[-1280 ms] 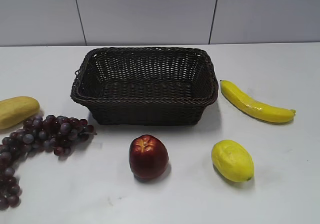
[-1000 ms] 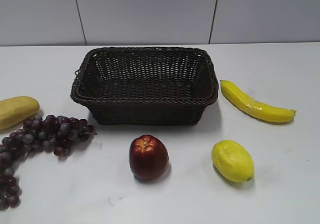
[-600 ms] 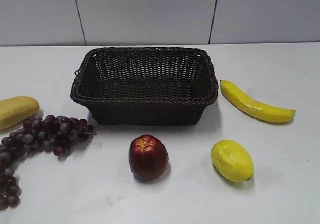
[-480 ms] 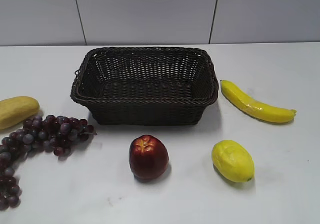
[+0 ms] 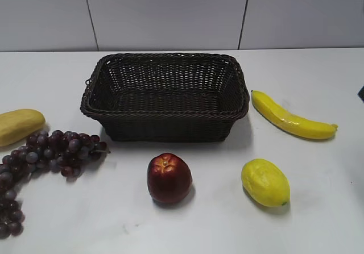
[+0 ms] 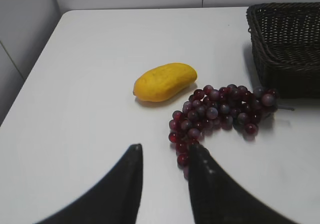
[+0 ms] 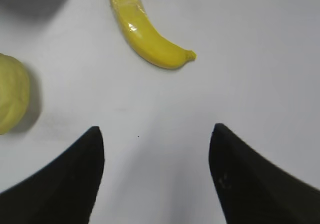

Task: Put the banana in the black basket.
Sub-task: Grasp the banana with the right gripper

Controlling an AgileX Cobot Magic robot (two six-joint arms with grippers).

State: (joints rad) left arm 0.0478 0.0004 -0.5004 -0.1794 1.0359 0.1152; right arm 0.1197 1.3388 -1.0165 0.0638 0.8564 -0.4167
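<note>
- Exterior view: your banana [image 5: 291, 117] lies on the white desk [image 5: 318, 208] at 3 o'clock of the black basket [image 5: 165, 95], just beside its right wall and apart from it, stem end away from the basket. The basket holds nothing, so the task is not yet begun. The lemon [image 5: 265, 182] sits at 6 o'clock of the banana, the red apple [image 5: 169, 178] at 6 o'clock of the basket, the grapes [image 5: 45, 157] and a pale yellow oblong fruit [image 5: 20, 126] at its 8 o'clock. Compared with half a second ago, the fruit lies the same, but a dark sliver now shows at the right edge, probably your right arm coming in.
- Left wrist view: the left claw [image 6: 162, 156] hangs released above the desk, narrowly parted, gripping nothing, with the grapes [image 6: 220, 114] at its 1 o'clock. It looks parked, since the banana is out of its side.
- Right wrist view: the right claw [image 7: 156, 139] is spread wide and empty, the banana [image 7: 145, 33] at its 12 o'clock; that suits a descent onto it.
</note>
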